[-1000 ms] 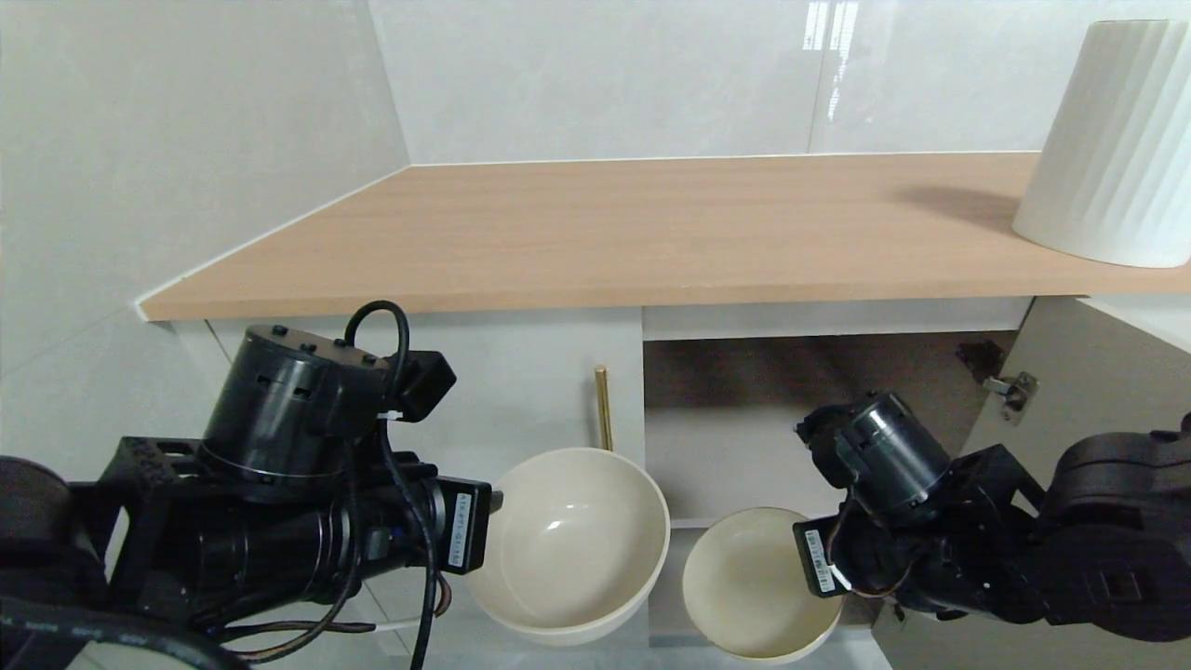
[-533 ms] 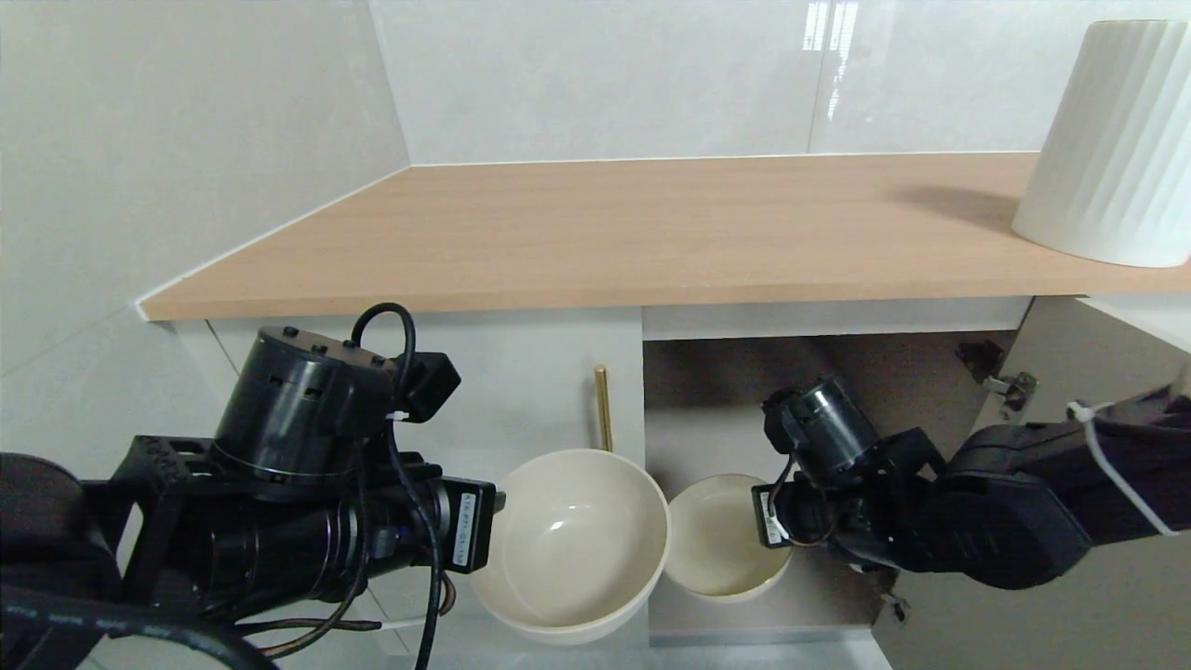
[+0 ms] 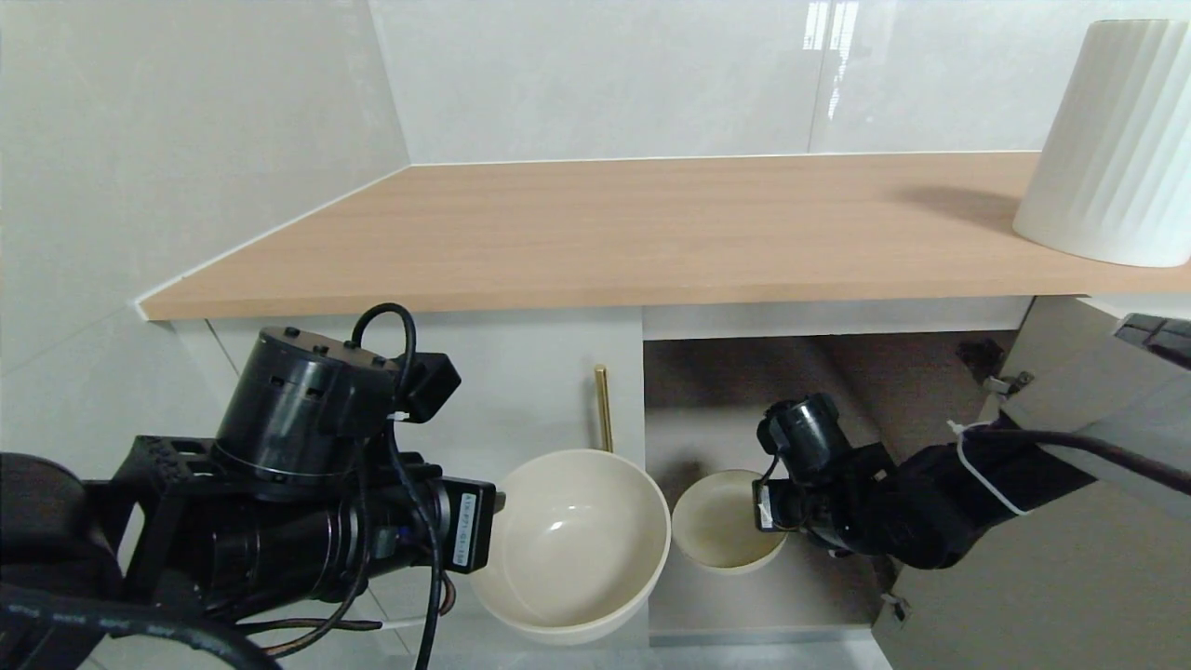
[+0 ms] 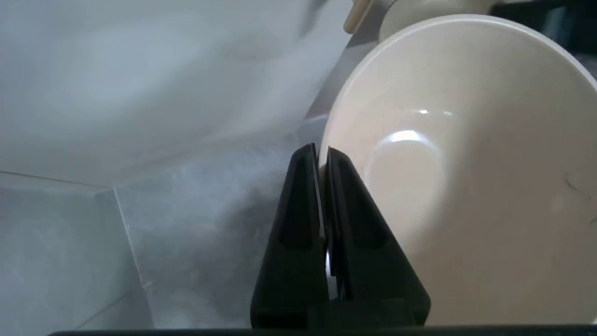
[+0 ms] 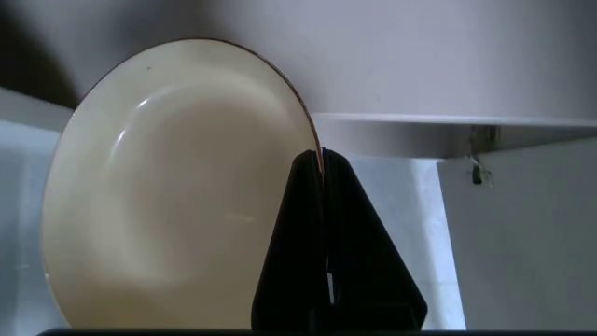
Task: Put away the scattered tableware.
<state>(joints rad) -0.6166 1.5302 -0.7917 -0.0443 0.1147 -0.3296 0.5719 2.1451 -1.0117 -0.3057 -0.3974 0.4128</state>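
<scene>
My left gripper (image 3: 495,507) is shut on the rim of a large cream bowl (image 3: 569,544), held in front of the closed left cabinet door. In the left wrist view the black fingers (image 4: 324,187) pinch the large bowl's rim (image 4: 466,177). My right gripper (image 3: 765,510) is shut on the rim of a smaller cream bowl (image 3: 721,521), which hangs inside the open cabinet (image 3: 819,372) above its shelf. The right wrist view shows the small bowl (image 5: 177,177) tilted on edge, its rim clamped by my right gripper (image 5: 321,163).
A wooden countertop (image 3: 651,233) runs above the cabinet, with a white ribbed vase (image 3: 1112,140) at its right end. A brass handle (image 3: 602,405) stands on the closed left door. The open right door (image 3: 1051,521) hangs beside my right arm.
My right arm has carried the small bowl left and deeper into the open cabinet, and the bowl now looks smaller. The left arm and large bowl have barely moved.
</scene>
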